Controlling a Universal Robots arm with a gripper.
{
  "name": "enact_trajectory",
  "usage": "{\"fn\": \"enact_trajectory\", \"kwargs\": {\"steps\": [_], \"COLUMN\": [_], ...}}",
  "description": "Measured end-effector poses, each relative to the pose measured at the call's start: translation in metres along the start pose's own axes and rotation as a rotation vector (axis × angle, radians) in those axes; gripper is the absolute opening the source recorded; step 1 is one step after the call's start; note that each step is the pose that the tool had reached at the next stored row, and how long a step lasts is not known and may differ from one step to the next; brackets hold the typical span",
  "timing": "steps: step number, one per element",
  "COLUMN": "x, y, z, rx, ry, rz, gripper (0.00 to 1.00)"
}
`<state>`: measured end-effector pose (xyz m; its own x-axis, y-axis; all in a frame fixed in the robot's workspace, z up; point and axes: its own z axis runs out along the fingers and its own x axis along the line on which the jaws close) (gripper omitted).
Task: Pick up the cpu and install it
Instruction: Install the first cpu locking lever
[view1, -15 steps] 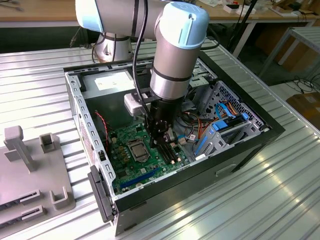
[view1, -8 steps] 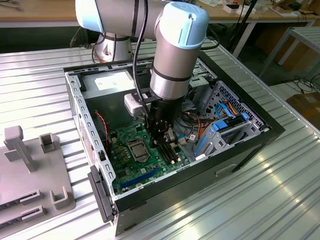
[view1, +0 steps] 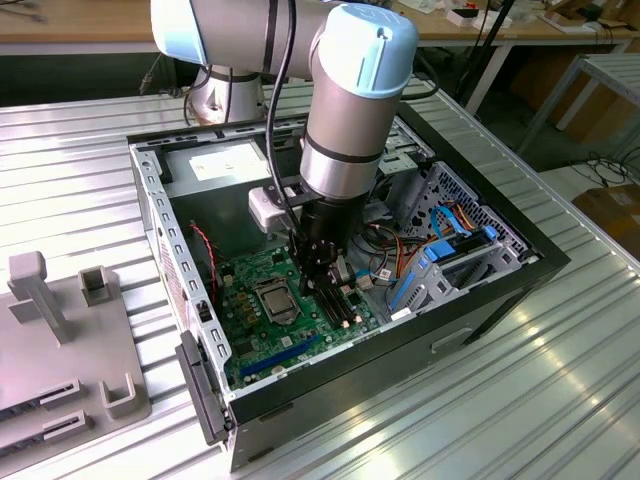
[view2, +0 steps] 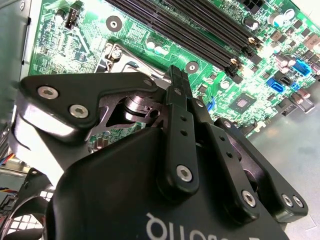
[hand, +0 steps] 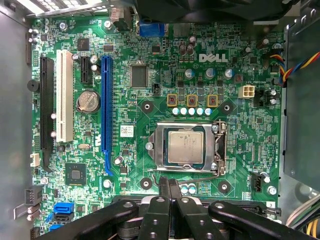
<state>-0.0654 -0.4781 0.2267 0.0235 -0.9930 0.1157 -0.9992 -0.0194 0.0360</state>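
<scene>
The cpu (hand: 186, 145), a small square chip with a silver-grey top, lies flat inside the metal-framed socket (hand: 218, 145) on the green motherboard (hand: 150, 95). In the exterior view the cpu (view1: 277, 298) sits near the board's middle inside the open computer case. My gripper (hand: 168, 183) hovers just beside the socket's edge, apart from the chip. Its two black fingers (view2: 178, 82) are pressed together with nothing between them. In the second wrist view the gripper body hides most of the socket (view2: 121, 54).
The black case wall (view1: 480, 300) rings the board. Black memory slots (view2: 200, 25) run beside the socket. Blue and white expansion slots (hand: 106, 110) lie further off. A drive cage with blue brackets (view1: 440, 265) and cables (view1: 385, 265) crowd the exterior view's right. Grey fixtures (view1: 60, 340) stand outside the case.
</scene>
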Motion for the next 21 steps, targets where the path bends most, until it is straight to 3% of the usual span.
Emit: {"fn": "enact_trajectory", "kwargs": {"steps": [12,21], "x": [0.0022,0.0025], "y": [-0.0001,-0.0003], "z": [0.0016,0.0069], "rx": [-0.0001,-0.0001], "ry": [0.0031,0.0046], "rz": [0.000,0.000], "gripper": [0.11,0.11]}}
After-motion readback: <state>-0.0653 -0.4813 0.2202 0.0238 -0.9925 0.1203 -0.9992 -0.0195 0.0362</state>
